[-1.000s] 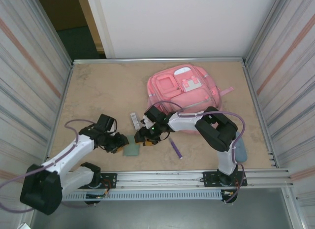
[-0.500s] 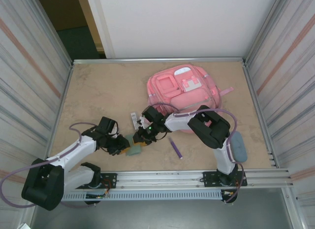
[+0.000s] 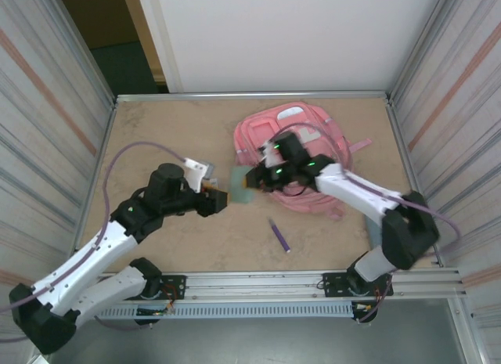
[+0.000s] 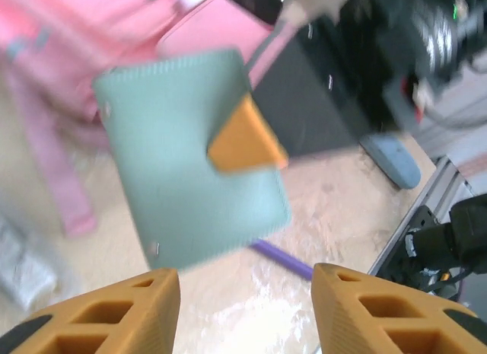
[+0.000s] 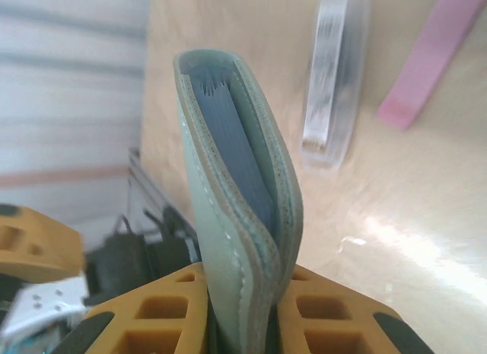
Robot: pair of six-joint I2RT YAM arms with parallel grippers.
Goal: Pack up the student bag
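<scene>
Right claw (image 5: 240,308) clamps the notebook (image 5: 236,194) edge-up, with the bag (image 3: 338,145) just behind it. Left claw (image 4: 243,293) gapes empty nearby.

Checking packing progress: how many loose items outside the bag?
4: green notebook in the right gripper; purple pen and clear packet on the table; grey-blue case near its front edge. More may be hidden.

White arms (image 3: 86,258), black joints, purple cables (image 3: 139,145), orange fingers (image 4: 106,312).

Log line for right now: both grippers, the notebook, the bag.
right gripper: shut on green notebook | left gripper: open, empty | student bag: on table, notebook not yet inside | purple pen: on table
</scene>
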